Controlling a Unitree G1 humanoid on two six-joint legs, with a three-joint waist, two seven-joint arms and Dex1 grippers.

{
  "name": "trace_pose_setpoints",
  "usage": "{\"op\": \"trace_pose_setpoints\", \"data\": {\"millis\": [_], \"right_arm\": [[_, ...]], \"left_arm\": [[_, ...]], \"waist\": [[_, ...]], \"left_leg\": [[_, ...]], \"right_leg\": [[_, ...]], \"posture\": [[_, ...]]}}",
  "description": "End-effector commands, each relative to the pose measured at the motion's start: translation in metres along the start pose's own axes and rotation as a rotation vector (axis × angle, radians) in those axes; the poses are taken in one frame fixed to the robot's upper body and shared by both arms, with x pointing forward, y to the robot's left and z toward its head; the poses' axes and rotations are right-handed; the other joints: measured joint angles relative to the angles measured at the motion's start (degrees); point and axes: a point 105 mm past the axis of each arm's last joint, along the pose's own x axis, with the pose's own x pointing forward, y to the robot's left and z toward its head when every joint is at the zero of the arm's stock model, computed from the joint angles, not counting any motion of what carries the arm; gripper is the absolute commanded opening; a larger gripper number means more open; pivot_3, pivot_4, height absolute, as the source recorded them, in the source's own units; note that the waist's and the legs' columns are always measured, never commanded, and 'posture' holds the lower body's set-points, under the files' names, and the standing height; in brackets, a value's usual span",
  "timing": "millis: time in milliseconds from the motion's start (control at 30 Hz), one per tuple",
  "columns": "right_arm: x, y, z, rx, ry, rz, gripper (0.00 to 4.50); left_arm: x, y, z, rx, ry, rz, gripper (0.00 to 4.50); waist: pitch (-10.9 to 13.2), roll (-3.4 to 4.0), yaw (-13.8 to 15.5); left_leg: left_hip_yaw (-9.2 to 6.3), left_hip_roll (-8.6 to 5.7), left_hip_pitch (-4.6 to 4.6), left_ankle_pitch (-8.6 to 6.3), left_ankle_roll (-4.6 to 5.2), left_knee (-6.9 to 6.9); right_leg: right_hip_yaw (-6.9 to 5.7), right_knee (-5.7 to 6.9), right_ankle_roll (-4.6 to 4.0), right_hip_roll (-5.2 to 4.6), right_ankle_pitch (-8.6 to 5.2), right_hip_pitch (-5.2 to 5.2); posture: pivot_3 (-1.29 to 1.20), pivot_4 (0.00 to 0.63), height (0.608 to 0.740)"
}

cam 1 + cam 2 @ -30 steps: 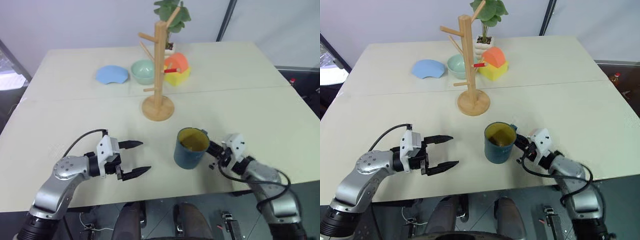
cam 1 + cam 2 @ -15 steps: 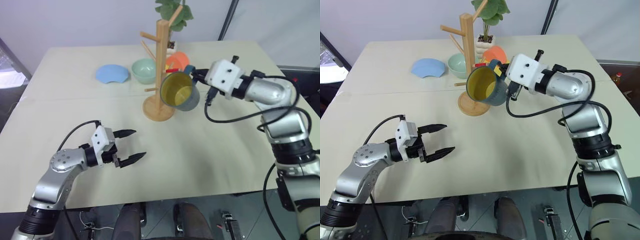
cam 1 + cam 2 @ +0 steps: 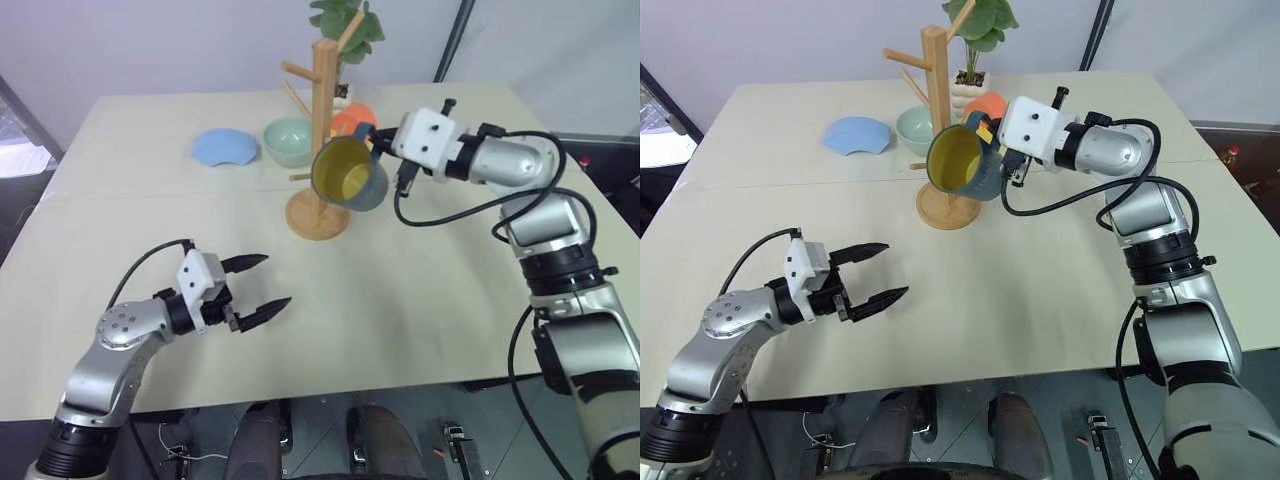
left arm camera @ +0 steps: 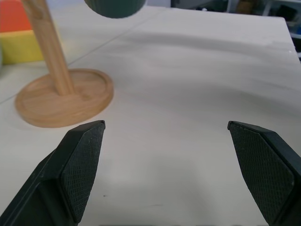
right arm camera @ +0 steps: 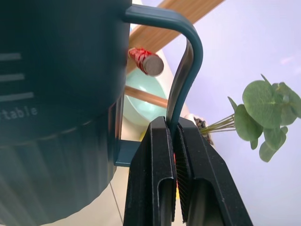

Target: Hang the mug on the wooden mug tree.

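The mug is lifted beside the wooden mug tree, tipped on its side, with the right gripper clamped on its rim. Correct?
Not quite: the right gripper is clamped on the handle of the mug, not its rim, as the right wrist view shows. The rest holds: lifted, tipped, beside the wooden mug tree.

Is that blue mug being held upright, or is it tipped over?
Tipped. The mug hangs on its side in the air beside the wooden mug tree, yellow inside facing the camera, with the right gripper pinching its handle.

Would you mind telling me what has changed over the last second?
The right hand, shut on the mug's handle, lifted it off the table, tipped it sideways and carried it up to the wooden mug tree. The left hand stayed open, hovering over the table.
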Motion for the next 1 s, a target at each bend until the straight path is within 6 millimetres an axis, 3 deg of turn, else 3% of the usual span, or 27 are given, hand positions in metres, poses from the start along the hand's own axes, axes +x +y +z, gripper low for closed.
{"op": "trace_pose_setpoints", "data": {"millis": [33,200,533,633,800,1000], "right_arm": [[0.003,-0.016,0.017,-0.052,-0.04,-0.028,0.03],[0.016,-0.017,0.019,-0.045,-0.034,-0.025,0.03],[0.027,-0.017,0.014,-0.03,-0.018,-0.021,0.03],[0.027,-0.017,0.013,-0.029,-0.019,-0.021,0.98],[0.025,-0.024,0.017,-0.058,-0.031,-0.051,3.41],[-0.003,-0.041,0.015,-0.029,-0.038,-0.129,3.41]], "left_arm": [[-0.001,0.003,0.022,0.034,-0.08,0.021,4.5],[-0.002,0.013,0.047,0.03,-0.187,0.078,4.5],[-0.004,0.022,0.071,0.035,-0.259,0.12,4.5],[-0.004,0.022,0.071,0.036,-0.26,0.121,4.5],[-0.001,0.023,0.073,0.039,-0.265,0.122,4.5],[0.0,0.028,0.072,0.041,-0.264,0.151,4.5]], "waist": [[0.0,0.0,-0.09],[0.0,0.0,-0.36],[0.0,0.0,-1.19],[0.0,0.0,-1.21],[0.0,0.0,-1.21],[0.0,0.0,-1.03]], "left_leg": [[0.0,0.0,0.0,0.0,0.0,0.0],[0.0,0.02,-0.01,0.01,-0.03,-0.01],[0.07,0.0,0.0,0.11,0.11,0.01],[0.08,0.01,0.02,0.13,0.11,0.05],[0.09,0.01,0.03,0.14,0.08,0.1],[0.09,0.01,0.04,0.17,0.06,0.11]], "right_leg": [[0.0,0.0,0.0,-0.01,0.01,0.0],[0.0,0.03,0.0,-0.02,0.02,-0.04],[-0.01,0.13,0.2,0.04,0.13,-0.03],[-0.02,0.24,0.22,0.07,0.13,-0.05],[-0.02,0.35,0.23,0.09,0.13,-0.07],[-0.02,0.42,0.23,0.06,0.13,-0.08]], "posture": [[0.0,0.15,0.74],[0.0,0.15,0.74],[0.0,0.15,0.74],[0.0,0.15,0.74],[0.0,0.15,0.74],[0.0,0.15,0.74]]}}
